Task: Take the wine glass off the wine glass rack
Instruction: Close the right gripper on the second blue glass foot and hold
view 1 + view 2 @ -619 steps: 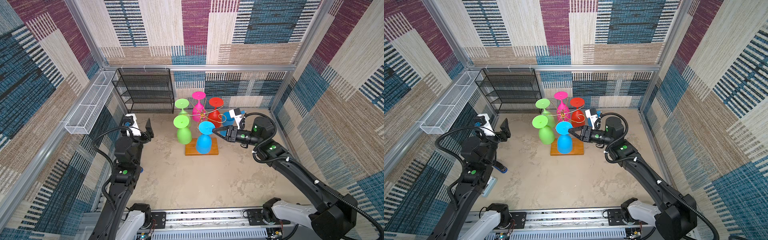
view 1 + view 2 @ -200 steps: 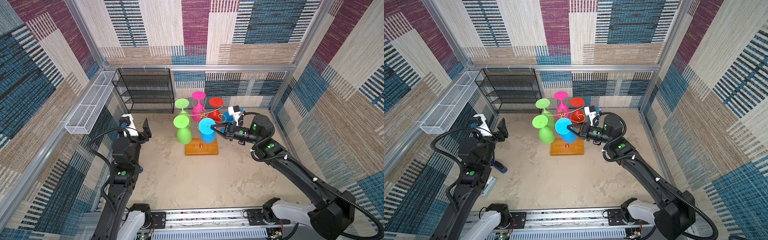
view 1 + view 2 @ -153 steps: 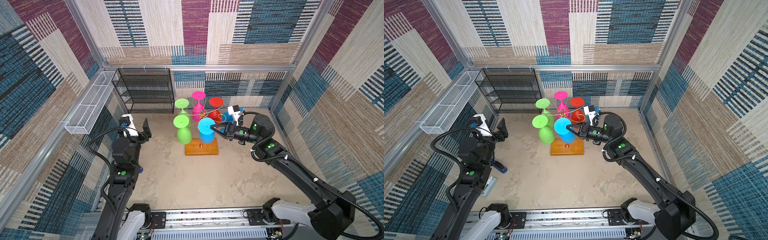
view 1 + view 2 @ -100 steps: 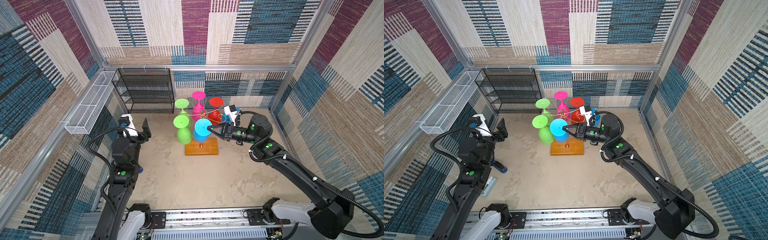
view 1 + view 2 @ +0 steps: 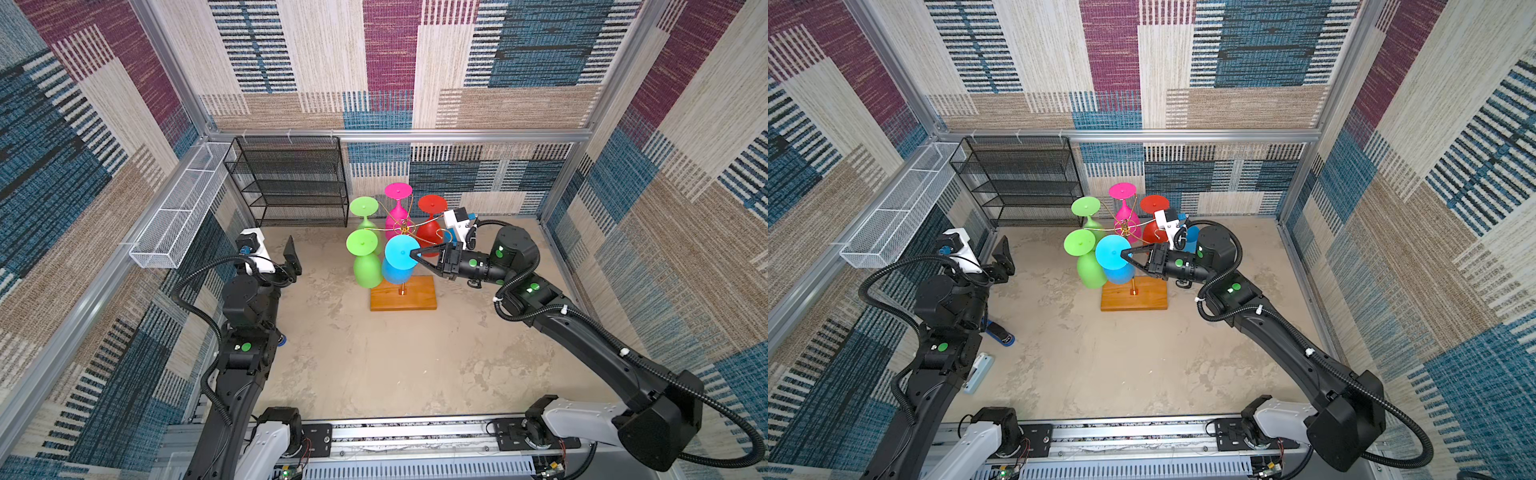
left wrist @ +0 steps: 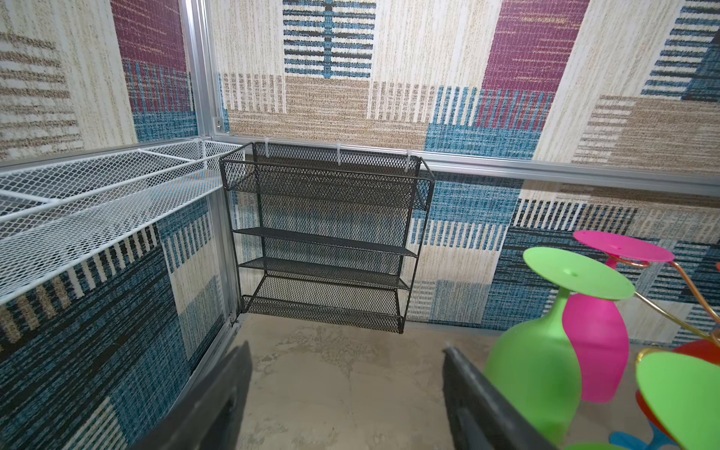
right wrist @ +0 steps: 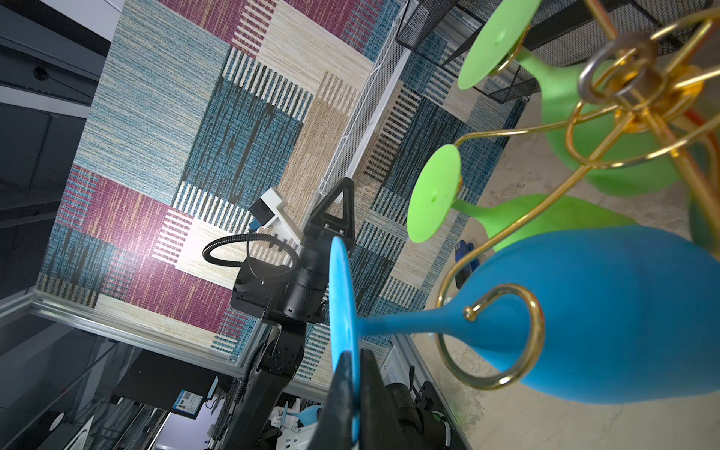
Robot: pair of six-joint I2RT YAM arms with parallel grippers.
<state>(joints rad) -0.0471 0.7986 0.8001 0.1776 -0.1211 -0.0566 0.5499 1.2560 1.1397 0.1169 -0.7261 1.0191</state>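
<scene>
No legible text, labels or numbers.

Mottled beige surface [image 5: 374, 365] [image 5: 1100, 365], concrete-like, blotched with darker stains and pale scuffs in both top views. Toward 12 o'clock from its middle: wine glass rack [image 5: 403, 300] [image 5: 1133, 298], standing upright on a rectangular orange-brown wooden base, flat on the surface. At 9 o'clock, close to the edge, in a top view: small blue-and-black object [image 5: 1000, 336], lying flat. Just beside it toward 8 o'clock: pale flat slab [image 5: 978, 372], partly hidden, too small to identify
</scene>
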